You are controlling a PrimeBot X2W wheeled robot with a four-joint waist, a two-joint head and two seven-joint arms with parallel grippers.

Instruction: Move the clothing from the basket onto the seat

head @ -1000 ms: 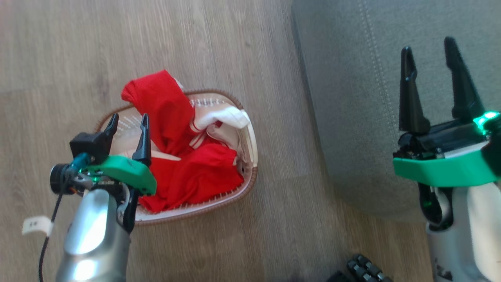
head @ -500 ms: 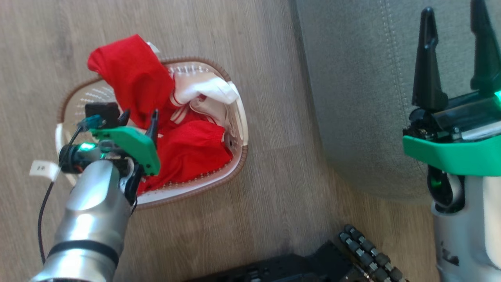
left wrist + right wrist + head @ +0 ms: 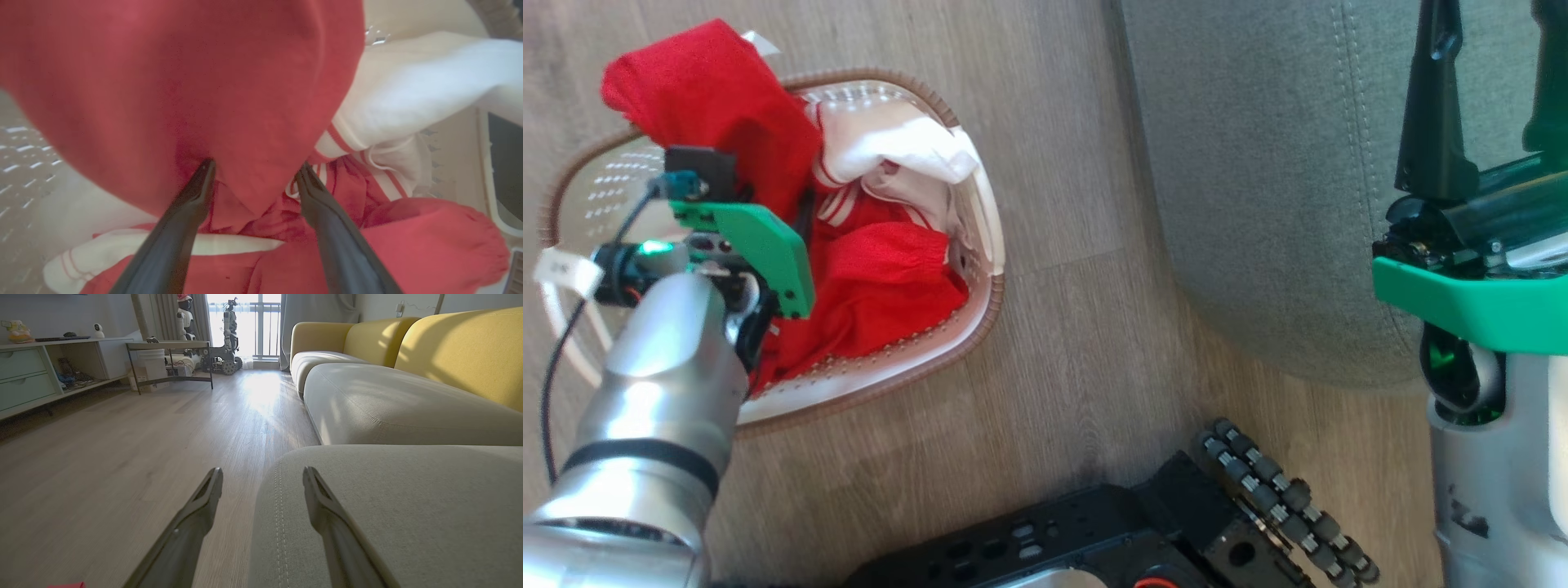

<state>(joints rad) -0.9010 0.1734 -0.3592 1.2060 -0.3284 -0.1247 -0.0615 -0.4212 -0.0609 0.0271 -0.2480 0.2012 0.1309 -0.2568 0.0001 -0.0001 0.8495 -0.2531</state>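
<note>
The left claw (image 3: 253, 173) has dropped into the basket (image 3: 992, 302). A second ago it stood above the nine o'clock side with its fingers clear of the fabric. Now the tips push into the clothing (image 3: 874, 278) at the foot of the raised red fold (image 3: 184, 81), and a flap of that fold hangs between them. The jaws stand wide apart and nothing is pinched yet.

The head view has also swung. The basket now sits at ten o'clock and the robot's dark base (image 3: 1258, 490) shows at six. That is the camera tipping as the body bends; the basket has not slid on the floor (image 3: 1054, 343).

Both garments lie heaped in the basket, the white bands toward its one o'clock side. The seat (image 3: 1258, 163), at three o'clock from the basket, has nothing on it in the part that shows. The right claw (image 3: 262, 473) hangs spread and empty over the seat's near corner.

The reach looks finished, so closing on the red fold seems the step in hand. The transfer itself has not begun
</note>
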